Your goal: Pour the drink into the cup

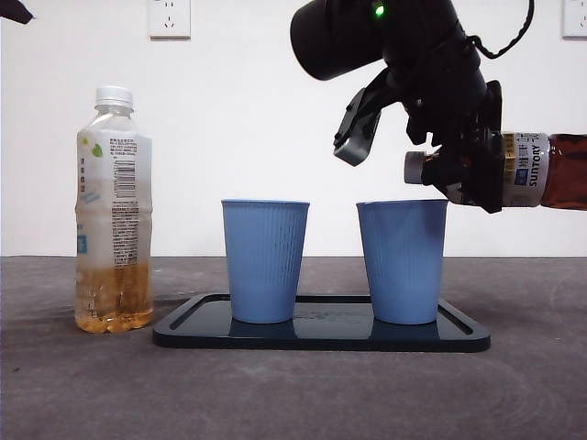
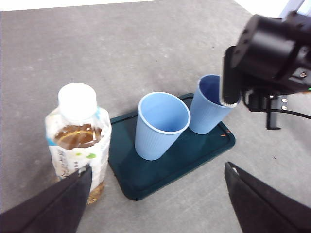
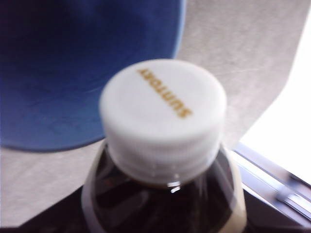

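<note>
My right gripper is shut on the neck of a Suntory bottle of dark drink. It holds the bottle lying level, with its white cap on, just above the rim of the right blue cup. In the right wrist view the cap fills the middle, with the cup's mouth behind it. A left blue cup stands beside it on the dark tray. My left gripper is open and empty, held high above the table.
A capped bottle with a pale label, about a quarter full of amber drink, stands upright left of the tray; it also shows in the left wrist view. The grey table runs to a white wall with sockets.
</note>
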`<state>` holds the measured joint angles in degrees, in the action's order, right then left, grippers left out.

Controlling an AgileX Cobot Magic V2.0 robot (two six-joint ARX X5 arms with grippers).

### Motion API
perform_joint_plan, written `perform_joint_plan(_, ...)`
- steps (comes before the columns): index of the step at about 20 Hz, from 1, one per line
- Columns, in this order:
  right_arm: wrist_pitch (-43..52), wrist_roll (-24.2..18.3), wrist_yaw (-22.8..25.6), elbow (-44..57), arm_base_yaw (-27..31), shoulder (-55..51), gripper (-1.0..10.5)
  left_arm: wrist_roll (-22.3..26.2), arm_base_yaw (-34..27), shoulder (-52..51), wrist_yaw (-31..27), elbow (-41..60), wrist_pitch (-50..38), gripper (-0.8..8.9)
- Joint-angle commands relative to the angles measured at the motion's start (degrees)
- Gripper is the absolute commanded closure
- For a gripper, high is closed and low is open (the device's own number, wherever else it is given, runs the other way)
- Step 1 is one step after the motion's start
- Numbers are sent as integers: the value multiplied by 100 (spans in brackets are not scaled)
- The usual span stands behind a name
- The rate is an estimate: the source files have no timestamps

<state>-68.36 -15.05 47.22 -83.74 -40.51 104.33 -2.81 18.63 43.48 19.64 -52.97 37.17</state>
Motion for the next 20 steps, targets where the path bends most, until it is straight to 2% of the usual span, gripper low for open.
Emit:
perform_joint_plan(1,-72,-146,428,-177,-66,122,762,68,39,35,9,-31,-48,378)
perform_joint_plan(9,-151,-122,428,-177,-68,133,762,68,42,50,9,-31,-48,378)
perform_joint_plan(13,-402,254,424,-177,-66,72,762,66,42,66,9,-31,-52,377)
perform_joint_plan(16,-415,380,369,-177,-66,-192,762,66,42,72,9,-31,-81,377)
perform_joint_plan(20,-374,605,7,-177,-44,-769,762,66,42,72,9,-31,-107,378)
